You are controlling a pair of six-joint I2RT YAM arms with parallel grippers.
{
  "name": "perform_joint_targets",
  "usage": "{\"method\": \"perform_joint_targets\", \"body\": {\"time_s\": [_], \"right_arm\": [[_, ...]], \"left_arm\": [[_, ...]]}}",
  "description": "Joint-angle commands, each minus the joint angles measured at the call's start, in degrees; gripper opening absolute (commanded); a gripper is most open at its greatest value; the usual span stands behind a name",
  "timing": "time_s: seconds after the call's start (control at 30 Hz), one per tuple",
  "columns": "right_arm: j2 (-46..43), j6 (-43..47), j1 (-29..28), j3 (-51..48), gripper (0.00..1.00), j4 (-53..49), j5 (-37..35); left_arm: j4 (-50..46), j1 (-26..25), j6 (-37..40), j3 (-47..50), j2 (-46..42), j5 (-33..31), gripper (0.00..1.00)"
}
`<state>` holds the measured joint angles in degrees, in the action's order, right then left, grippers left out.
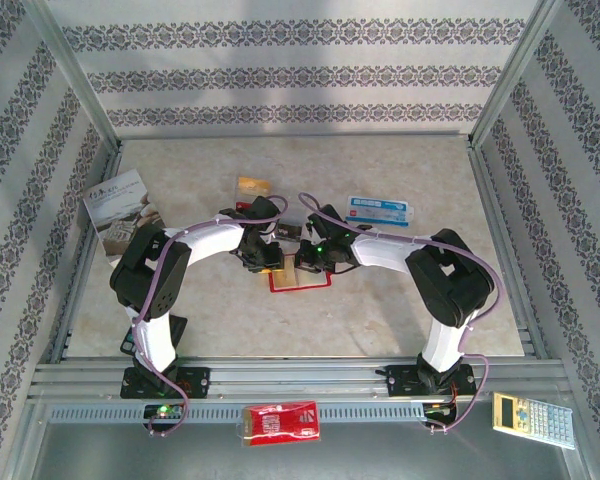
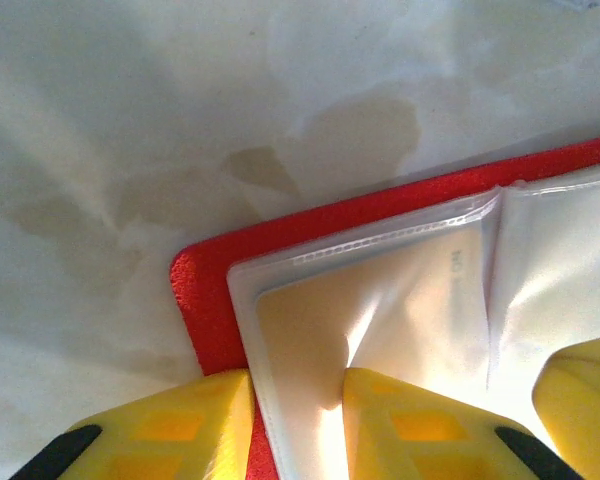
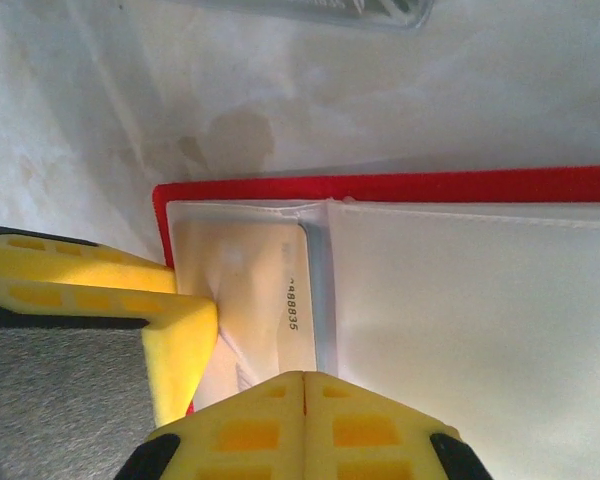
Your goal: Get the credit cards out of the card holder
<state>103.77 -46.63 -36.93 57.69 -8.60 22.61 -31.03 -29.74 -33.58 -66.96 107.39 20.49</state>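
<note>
from above, the card holder [image 1: 300, 286] lies open and flat near the middle of the table [image 1: 410, 300], with both arms bent in over it. the left hand [image 1: 271, 262] is at its left edge and the right hand [image 1: 308, 262] just beside it, over the holder. an orange-yellow card [image 1: 253, 184] lies on the table beyond the left arm and a blue card [image 1: 380, 208] beyond the right arm, both apart from the holder. a booklet [image 1: 120, 212] sits at the far left. a red packet [image 1: 278, 420] and a calculator [image 1: 531, 418] lie on the metal ledge [image 1: 100, 440] at the near edge. at the left wrist, the left hand [image 2: 295, 400] has its fingers partly apart, one over the table just outside the holder's red edge [image 2: 210, 290], the other on a clear pocket [image 2: 400, 290] holding a pale card [image 2: 310, 330]; nothing is clamped. at the right wrist, the right hand [image 3: 305, 400] is closed, tips pressed together at the pale card's [image 3: 250, 290] edge; whether they pinch it i cannot tell.
</note>
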Motion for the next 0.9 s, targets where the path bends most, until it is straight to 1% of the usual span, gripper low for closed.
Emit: {"method": "perform_joint_targets", "body": {"time_s": [0.0, 0.27, 0.5, 0.6, 0.73, 0.87], "right_arm": [[2.0, -1.5, -0.6, 1.4, 0.04, -1.3, 1.2], [3.7, -1.5, -0.8, 2.3, 0.07, -1.5, 1.7], [5.1, 0.1, -1.0, 2.9, 0.16, -4.0, -0.8], [5.8, 0.5, -1.4, 3.0, 0.19, -4.3, -1.3], [6.9, 1.7, -1.8, 3.5, 0.20, -4.0, -0.3], [7.9, 2.7, -2.2, 4.1, 0.19, -3.5, 1.5]], "left_arm": [[2.3, -0.3, 0.5, 2.6, 2.1, 2.3, 0.29], [2.6, -0.2, 0.3, 3.0, 2.2, 2.4, 0.29], [2.7, -0.3, 0.3, 3.1, 2.3, 2.5, 0.29], [2.8, -0.3, 0.4, 3.2, 2.5, 2.5, 0.29], [3.4, -0.3, 0.2, 3.5, 2.7, 3.2, 0.29], [4.6, -0.3, 0.2, 3.8, 3.3, 4.9, 0.29]]}}
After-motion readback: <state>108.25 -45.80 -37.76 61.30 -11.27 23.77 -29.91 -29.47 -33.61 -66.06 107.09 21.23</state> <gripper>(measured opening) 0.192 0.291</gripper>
